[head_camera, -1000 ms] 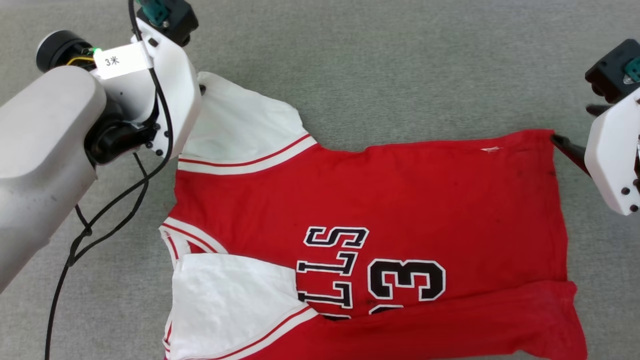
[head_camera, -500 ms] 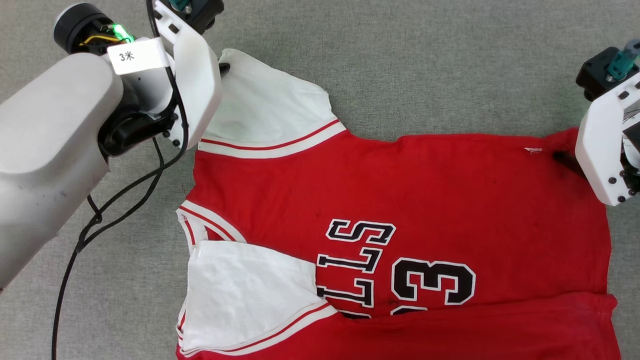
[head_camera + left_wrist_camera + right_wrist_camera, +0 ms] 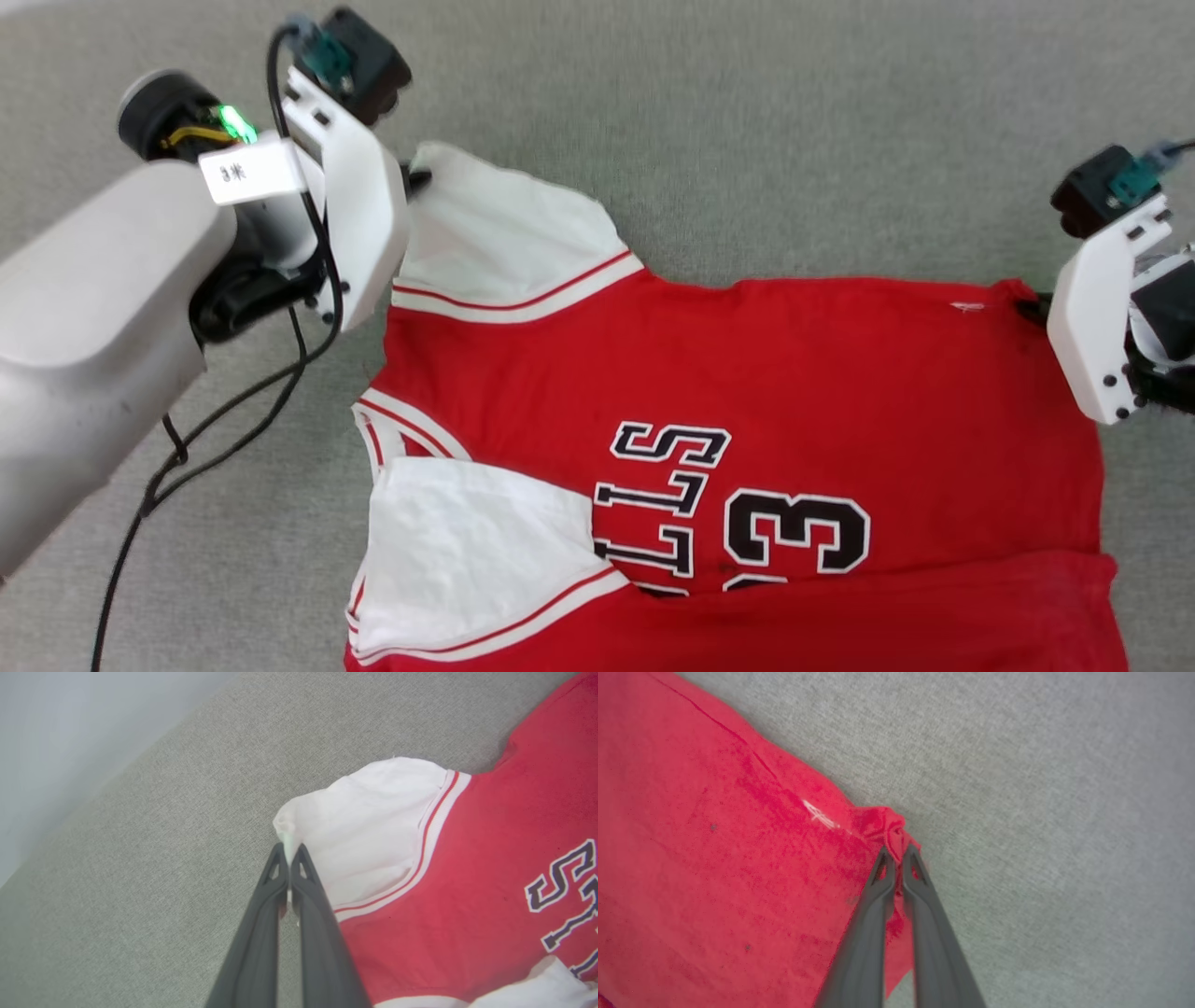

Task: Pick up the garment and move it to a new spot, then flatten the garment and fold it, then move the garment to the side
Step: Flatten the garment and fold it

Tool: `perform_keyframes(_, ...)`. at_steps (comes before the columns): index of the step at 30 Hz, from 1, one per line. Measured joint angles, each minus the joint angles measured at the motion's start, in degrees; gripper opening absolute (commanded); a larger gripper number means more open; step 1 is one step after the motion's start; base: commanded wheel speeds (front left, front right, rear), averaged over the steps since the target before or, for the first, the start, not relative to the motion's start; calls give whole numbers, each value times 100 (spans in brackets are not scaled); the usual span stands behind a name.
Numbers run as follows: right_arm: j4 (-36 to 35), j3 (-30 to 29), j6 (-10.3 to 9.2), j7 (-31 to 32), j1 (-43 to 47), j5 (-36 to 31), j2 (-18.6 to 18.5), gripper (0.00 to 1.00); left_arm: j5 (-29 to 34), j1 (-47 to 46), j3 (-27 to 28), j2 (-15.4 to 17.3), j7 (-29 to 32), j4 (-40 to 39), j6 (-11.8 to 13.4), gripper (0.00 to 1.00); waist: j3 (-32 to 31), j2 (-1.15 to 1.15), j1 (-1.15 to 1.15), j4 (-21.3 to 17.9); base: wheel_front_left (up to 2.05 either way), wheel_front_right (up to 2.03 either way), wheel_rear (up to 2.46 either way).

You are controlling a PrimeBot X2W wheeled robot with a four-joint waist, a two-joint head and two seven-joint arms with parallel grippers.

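The garment (image 3: 794, 373) lay front up on the grey cloth surface (image 3: 747, 112). Its nearest long edge was doubled over the lettering (image 3: 738, 504), and the near white sleeve (image 3: 476, 551) was laid inward. Farther off, the left gripper (image 3: 289, 851) pinched the tip of the far sleeve (image 3: 504, 233). The right gripper (image 3: 899, 851) was pressed together on the far hem corner, bunching it. Holding both far corners probably let the arms lift that edge evenly for the next fold. A second before, the right fingers had stood spread beside that corner, not gripping; the left had already been clamped on the sleeve.
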Motion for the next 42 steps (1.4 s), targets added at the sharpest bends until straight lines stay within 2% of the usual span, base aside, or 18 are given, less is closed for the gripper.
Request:
perform_keyframes(1,65,-23,0,-491,191,185,-53,0,-109,206,-36,29,-122,-57,-4,0,-278,0,0,4,0,0,0)
perform_keyframes(8,63,127,1,-1318,840,412,-201,0,-225,934,-252,246,-268,-383,57,0,-994,0,-1,46,0,0,0)
perform_keyframes(9,-8,160,1,-1555,1146,514,-268,0,-312,1298,-343,423,-290,-653,108,0,-1285,0,-1,80,0,0,0)
perform_keyframes(19,-265,138,1,-2153,2526,840,-431,0,-636,2802,-550,1092,-315,-1536,609,0,-2002,0,-2,156,0,0,0)
perform_keyframes(24,-198,51,1,-2327,3027,875,-436,0,-749,3566,-603,1172,-524,-1642,801,0,-2116,0,-2,132,0,0,0)
perform_keyframes(30,-19,74,1,-2362,3316,798,-276,0,-842,4058,-645,988,-716,-1351,857,0,-2033,0,-1,78,0,0,0)
perform_keyframes(31,14,69,1,-2363,3320,795,-240,7,-831,4074,-642,956,-761,-1295,864,0,-2014,0,-1,70,0,0,0)
perform_keyframes(32,51,47,1,-2382,3323,793,-209,7,-814,4087,-636,921,-822,-1257,890,0,-1998,0,-1,63,0,0,0)
perform_keyframes(33,89,12,1,-2397,3324,801,-185,49,-795,4102,-620,890,-889,-1221,890,34,-1985,0,-1,56,0,0,0)
perform_keyframes(34,116,-20,1,-2437,3324,808,-169,100,-787,4107,-594,862,-973,-1204,902,100,-1982,0,-1,49,0,0,0)
perform_keyframes(38,-48,-174,0,-2621,3323,857,-202,100,-677,4109,-448,870,-1357,-1322,1053,100,-2042,0,0,31,0,0,0)
perform_keyframes(42,-323,-482,0,-2853,3353,872,-427,100,-522,4145,-100,947,-2179,-1562,1444,100,-2133,0,0,8,0,0,0)
